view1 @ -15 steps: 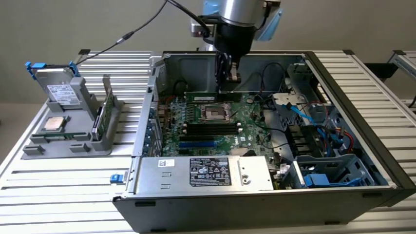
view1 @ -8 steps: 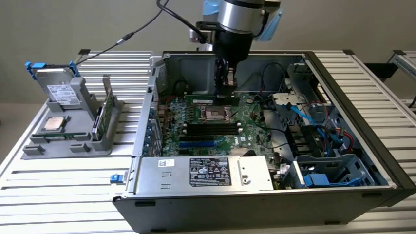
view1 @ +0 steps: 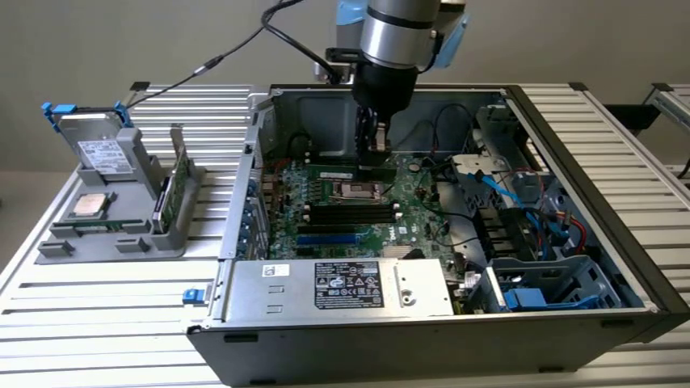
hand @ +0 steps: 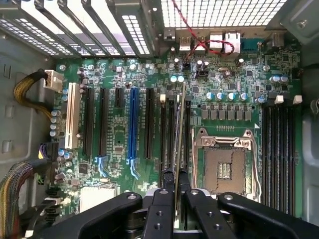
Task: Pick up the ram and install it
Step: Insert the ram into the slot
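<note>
Inside the case (view1: 431,347), over the slots (hand: 163,134) beside the socket (hand: 225,167), the gripper (hand: 175,188) clamps the ram (view1: 336,171) edge-on between closed fingers: pickup done, seating apparently not yet.

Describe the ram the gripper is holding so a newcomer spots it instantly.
Inside the open computer case, find the empty processor socket on the motherboard. Beside it, under the gripper, the ram is a long thin green board clamped on edge. The memory slots flanking it are black plastic and lie flat.
</note>
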You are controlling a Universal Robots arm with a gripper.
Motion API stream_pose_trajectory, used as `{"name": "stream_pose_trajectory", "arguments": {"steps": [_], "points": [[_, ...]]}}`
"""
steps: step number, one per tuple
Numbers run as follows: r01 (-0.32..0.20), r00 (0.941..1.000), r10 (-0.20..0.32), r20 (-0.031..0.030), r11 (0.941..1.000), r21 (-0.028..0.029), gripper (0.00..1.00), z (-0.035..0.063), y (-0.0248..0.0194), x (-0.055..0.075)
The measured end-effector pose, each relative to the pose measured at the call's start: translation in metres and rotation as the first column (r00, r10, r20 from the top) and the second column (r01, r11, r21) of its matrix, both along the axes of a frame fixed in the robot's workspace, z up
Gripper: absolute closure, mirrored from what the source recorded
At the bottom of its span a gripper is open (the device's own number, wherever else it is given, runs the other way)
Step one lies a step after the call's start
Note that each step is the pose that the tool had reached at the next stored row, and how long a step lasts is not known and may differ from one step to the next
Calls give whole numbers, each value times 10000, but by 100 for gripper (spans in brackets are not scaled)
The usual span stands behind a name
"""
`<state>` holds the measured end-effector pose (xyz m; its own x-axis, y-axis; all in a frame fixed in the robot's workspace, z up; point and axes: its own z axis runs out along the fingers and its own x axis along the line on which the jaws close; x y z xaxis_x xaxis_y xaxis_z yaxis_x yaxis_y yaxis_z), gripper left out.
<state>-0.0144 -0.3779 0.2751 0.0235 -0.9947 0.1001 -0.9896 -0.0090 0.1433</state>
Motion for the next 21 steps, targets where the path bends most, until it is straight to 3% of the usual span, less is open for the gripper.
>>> {"name": "stream_pose_trajectory", "arguments": {"steps": [6,11,13,17,21], "points": [[0,10000,0,3,10000,0,86,-109,-76,0],[0,10000,0,25,10000,-2,86,-198,-86,1],[1,10000,-1,76,10000,-13,86,-220,-86,1],[-23,9996,25,278,10000,-59,86,-247,-86,1],[-164,9994,169,310,9997,-164,86,-276,-85,-4]]}}
